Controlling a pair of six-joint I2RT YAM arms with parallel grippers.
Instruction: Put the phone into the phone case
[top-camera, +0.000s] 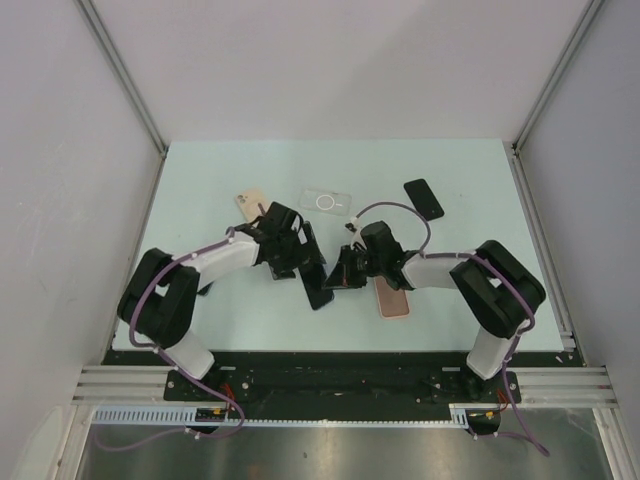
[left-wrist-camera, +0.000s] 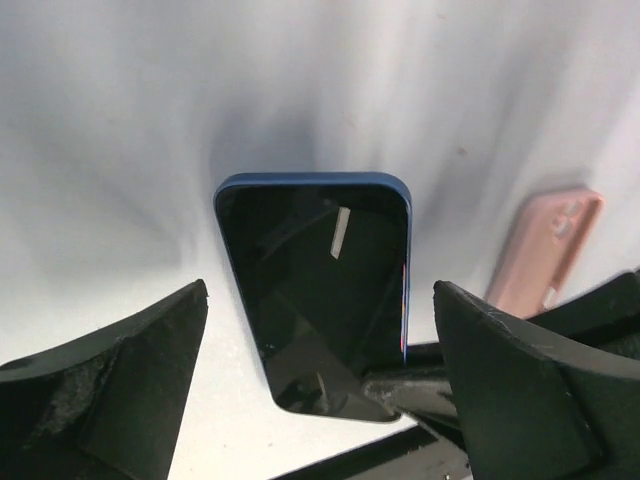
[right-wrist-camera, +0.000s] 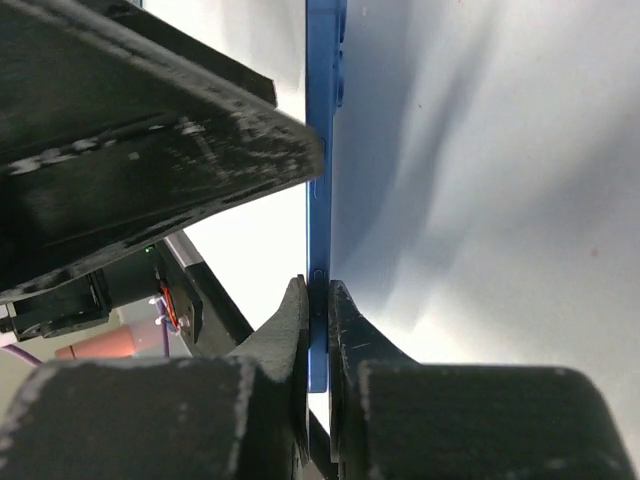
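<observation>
Phone (left-wrist-camera: 312, 280) has its lower corner hidden behind the pinching right hand (right-wrist-camera: 318, 298).

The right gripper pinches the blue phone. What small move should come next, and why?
Probably the left gripper should back away from the blue phone. Its jaws stand open on either side without touching it, while the right gripper is shut on its edge. That would let the right gripper carry it, perhaps toward the clear case.

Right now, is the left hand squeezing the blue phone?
No, the left hand stands open, with a clear gap showing on each side of the blue phone.
</observation>
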